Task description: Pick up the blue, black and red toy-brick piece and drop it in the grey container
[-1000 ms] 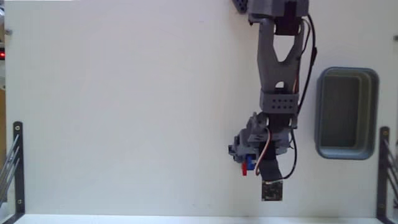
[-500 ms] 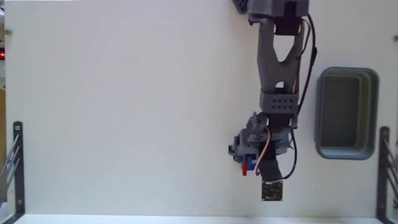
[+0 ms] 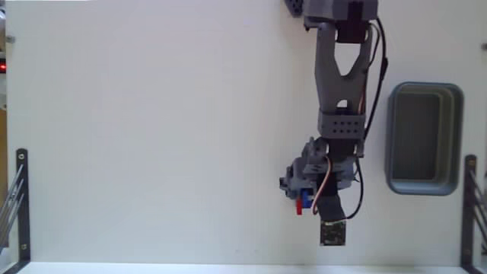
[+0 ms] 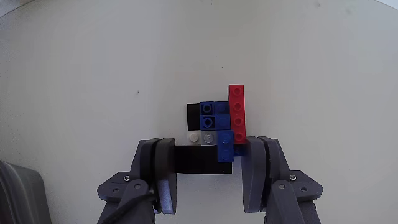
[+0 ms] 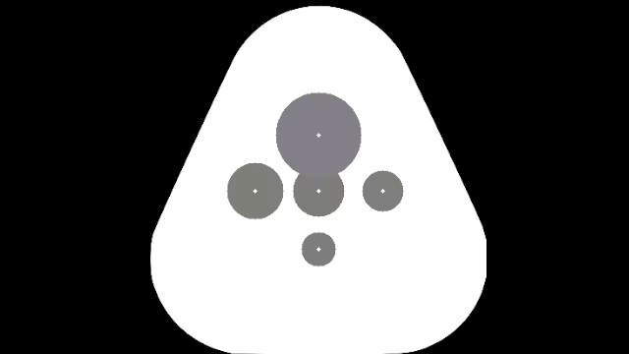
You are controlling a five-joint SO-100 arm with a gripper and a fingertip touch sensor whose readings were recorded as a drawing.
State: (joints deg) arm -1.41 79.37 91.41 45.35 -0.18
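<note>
In the wrist view we see the hand [image 4: 207,180] coming in from the bottom edge, its two grey fingers [image 4: 163,177] standing apart with the toy-brick piece [image 4: 214,127] between and just ahead of them. The near end of the piece, a black block, sits in the gap between the fingers; the left finger looks to be touching it or very nearly so, and the right finger lies close against the blue corner. We cannot tell whether either finger presses on it, and the piece lies flat on the white surface [image 4: 93,74].

The piece is a small flat cluster. A red strip of studs runs along its right side and reaches farthest from the hand. Left of that are blue bricks with visible studs, then a black square at the far left. A short row of white and pale grey studs crosses the middle, and a wider black block forms the end nearest the hand.

In the fixed view the arm [image 3: 340,84] reaches down the picture, and only a spot of red and blue of the piece [image 3: 303,201] shows at the hand's left. A small dark square board [image 3: 331,234] is mounted on the hand. The grey container [image 3: 423,138] stands well apart to the hand's right in that view, beside the arm, with a darker inside.
</note>
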